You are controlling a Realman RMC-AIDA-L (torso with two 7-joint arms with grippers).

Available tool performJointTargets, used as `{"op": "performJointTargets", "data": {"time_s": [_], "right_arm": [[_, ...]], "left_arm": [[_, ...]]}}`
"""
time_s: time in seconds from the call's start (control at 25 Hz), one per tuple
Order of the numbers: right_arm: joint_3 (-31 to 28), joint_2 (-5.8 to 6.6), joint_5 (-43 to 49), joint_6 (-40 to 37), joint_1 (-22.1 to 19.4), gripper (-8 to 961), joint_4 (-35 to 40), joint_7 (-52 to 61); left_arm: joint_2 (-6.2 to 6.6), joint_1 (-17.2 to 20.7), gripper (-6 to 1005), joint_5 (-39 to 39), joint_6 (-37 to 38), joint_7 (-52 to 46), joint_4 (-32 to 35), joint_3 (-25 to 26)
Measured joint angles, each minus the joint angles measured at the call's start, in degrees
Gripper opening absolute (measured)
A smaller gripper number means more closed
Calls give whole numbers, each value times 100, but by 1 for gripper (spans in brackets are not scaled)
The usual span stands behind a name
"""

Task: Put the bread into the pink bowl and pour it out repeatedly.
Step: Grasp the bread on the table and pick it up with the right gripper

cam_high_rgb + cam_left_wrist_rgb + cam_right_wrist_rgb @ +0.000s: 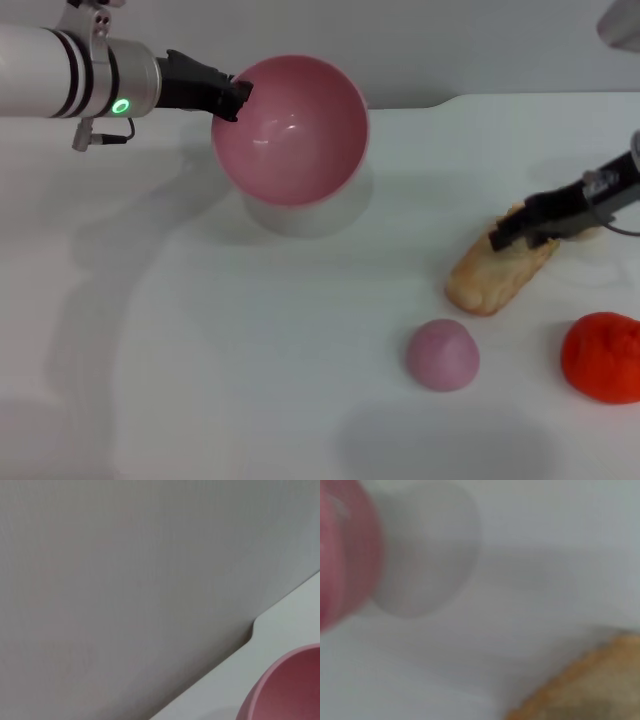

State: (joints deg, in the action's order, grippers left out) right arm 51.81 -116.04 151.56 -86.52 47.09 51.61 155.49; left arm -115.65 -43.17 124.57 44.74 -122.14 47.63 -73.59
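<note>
The pink bowl hangs above the white table at the back, tilted so that its empty inside faces me. My left gripper is shut on its left rim. A piece of the bowl's rim shows in the left wrist view, and its side in the right wrist view. The bread lies flat on the table at the right, tan side up. My right gripper is above the loaf's far end. The right wrist view shows the bread close by.
A small solid pink dome sits in front of the bread. A red-orange lump lies at the right edge. The bowl's shadow falls on the table beneath it. A grey wall stands behind the table's back edge.
</note>
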Motion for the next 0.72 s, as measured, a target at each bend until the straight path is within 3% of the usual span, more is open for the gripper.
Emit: {"op": "performJointTargets", "data": {"time_s": [0.32,0.72], "right_arm": [[169,52,-110,-317,118,539,524,-158],[585,139,167,-521,422,554,19,-682]], "left_arm": [[0,103,47,-1,69,4,0,16],[-14,138,46,-3,69,-26,0,59]]}}
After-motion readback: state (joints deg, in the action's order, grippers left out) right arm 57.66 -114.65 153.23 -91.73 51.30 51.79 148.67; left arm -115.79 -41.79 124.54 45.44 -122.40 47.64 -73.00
